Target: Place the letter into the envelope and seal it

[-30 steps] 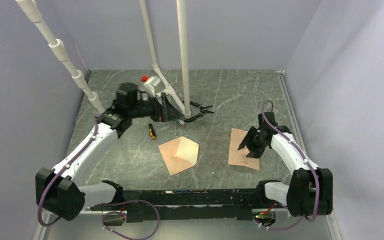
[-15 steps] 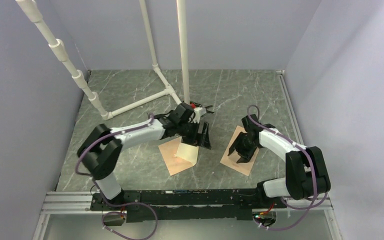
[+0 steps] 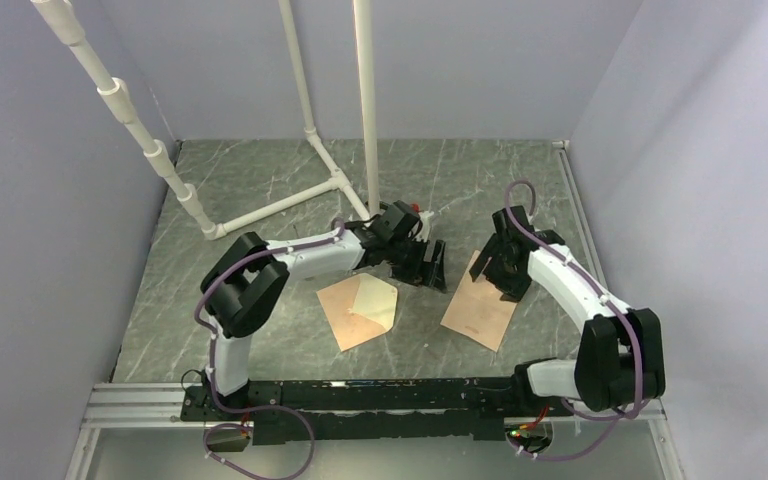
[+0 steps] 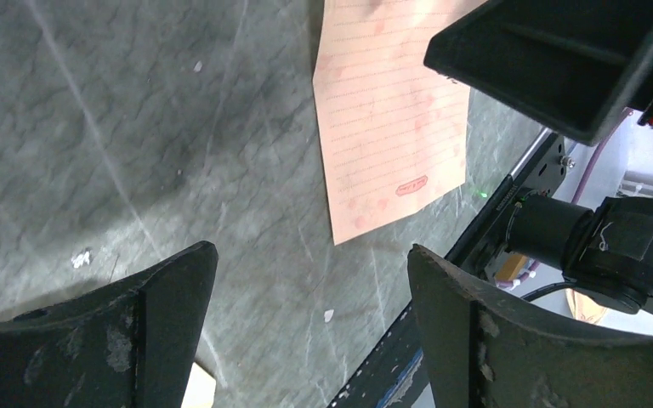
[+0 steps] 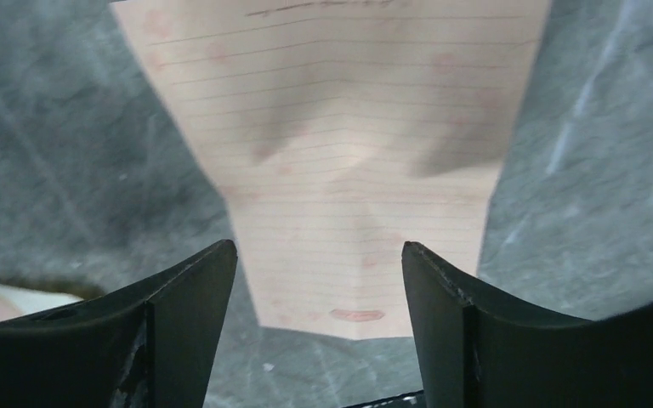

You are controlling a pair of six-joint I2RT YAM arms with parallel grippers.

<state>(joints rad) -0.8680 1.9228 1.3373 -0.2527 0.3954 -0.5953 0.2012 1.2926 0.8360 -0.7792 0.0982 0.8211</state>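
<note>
The left end effector (image 3: pixel 430 266) is wide open and holds nothing. In its own wrist view the two dark fingers (image 4: pixel 170 297) stand far apart, with only bare grey worktop (image 4: pixel 136 127) between them. Seen from the top, it hangs over the gap between the two papers, at about 1 o'clock from the envelope (image 3: pixel 358 311).

The right end effector (image 3: pixel 498 264) is wide open too, and it has nothing in its grip. Its wrist view looks straight down at the letter (image 5: pixel 349 170), which shows between the two fingers. It sits over the 12 o'clock end of the letter. It does not touch the paper.

The letter (image 3: pixel 480 316) lies flat on the worktop, at 3 o'clock from the envelope and well apart from it. It has thin lines and a small red mark (image 5: pixel 357 314) near one end.

The envelope lies flat with its flap open, and its paler part is on the 3 o'clock side.

A white pipe frame (image 3: pixel 280 205) stands at 11 o'clock from the envelope.
</note>
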